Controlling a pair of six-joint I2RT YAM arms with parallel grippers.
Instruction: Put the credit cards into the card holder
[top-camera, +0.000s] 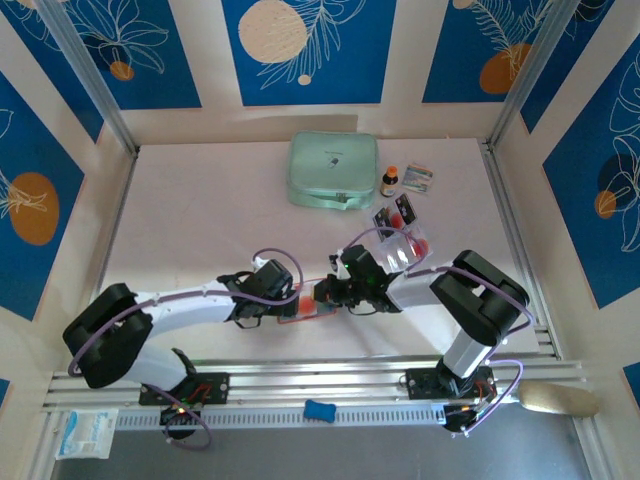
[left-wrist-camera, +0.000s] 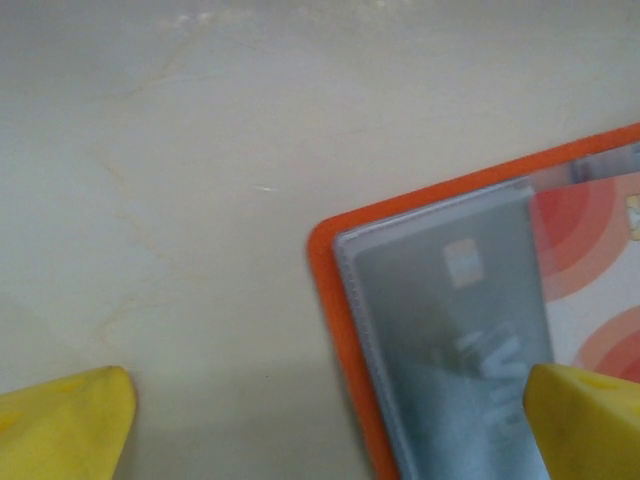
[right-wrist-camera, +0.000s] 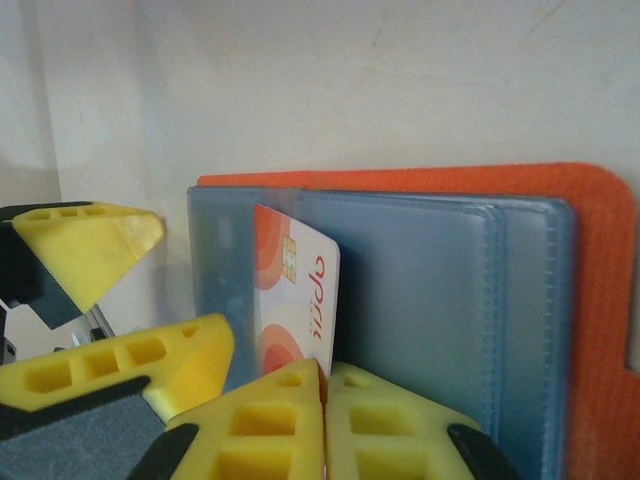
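Trouble spot first, right at the right end effector (right-wrist-camera: 325, 388): could wedge the pale plastic credit card with red circles (right-wrist-camera: 300, 290) against the pocket's lip on a skewed push, bowing the thin plastic or popping it out of the pinch. Could equally shove the small orange folding card holder with greyish sleeves (right-wrist-camera: 450, 290) across the smooth pale worktop (left-wrist-camera: 200, 150), with so little seen to pin it. Clamped shut on that card's near edge, yellow fingertips (right-wrist-camera: 270, 420) meeting around it, the card's far end tucked partway under a translucent sleeve, by the look of it. Just beside, on to the left end effector (left-wrist-camera: 325, 430): spread fully wide, gripping nothing, one fingertip over the holder's open page, the other out over bare worktop. Impossible to say whether pressing down or merely hovering, hence the sliding worry. Next to that fingertip, a dark grey credit card (left-wrist-camera: 450, 340) already seated behind clear plastic. Further out in the overhead view, more loose credit cards (top-camera: 384, 221) waiting beside a clear plastic compartment tray (top-camera: 405, 248), well apart from the holder. Beyond those, a mint-green zip case (top-camera: 333, 170) at the back of the worktop.
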